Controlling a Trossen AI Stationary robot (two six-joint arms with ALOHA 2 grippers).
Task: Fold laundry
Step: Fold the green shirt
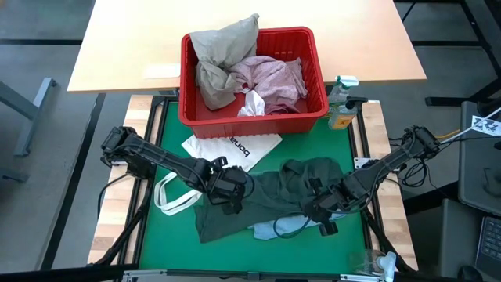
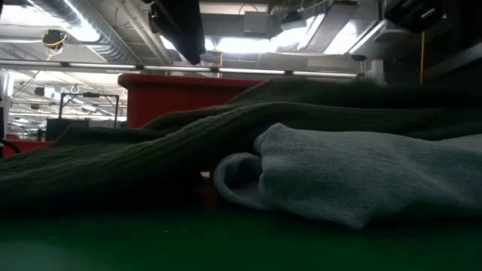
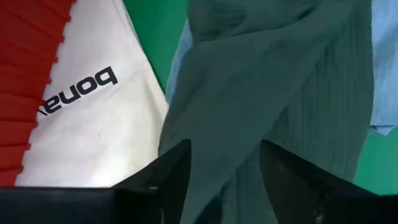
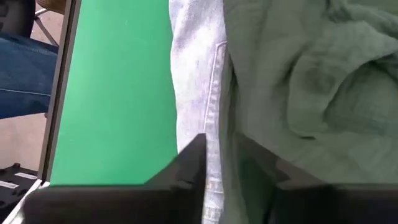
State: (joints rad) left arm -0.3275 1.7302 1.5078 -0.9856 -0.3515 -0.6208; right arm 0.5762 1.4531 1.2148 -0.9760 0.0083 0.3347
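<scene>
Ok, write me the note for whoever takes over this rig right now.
Left gripper: open over the left edge of the grey-green garment, jaws well above its cloth, not closed.
Right gripper: narrow gap between fingers, at the garment's right side by the light blue piece; a grip cannot be told.
The blue piece lies partly under the green one on the mat.
Beige, pink and white pieces sit in the basket.
Done: nothing folded.
Left: everything.

The white bag [image 3: 93, 124], at the left of the left wrist view, carries black lettering seen upside down, which seems to read "bona". In the high view the same print sits centre frame on the bag, too small to read fully.
</scene>
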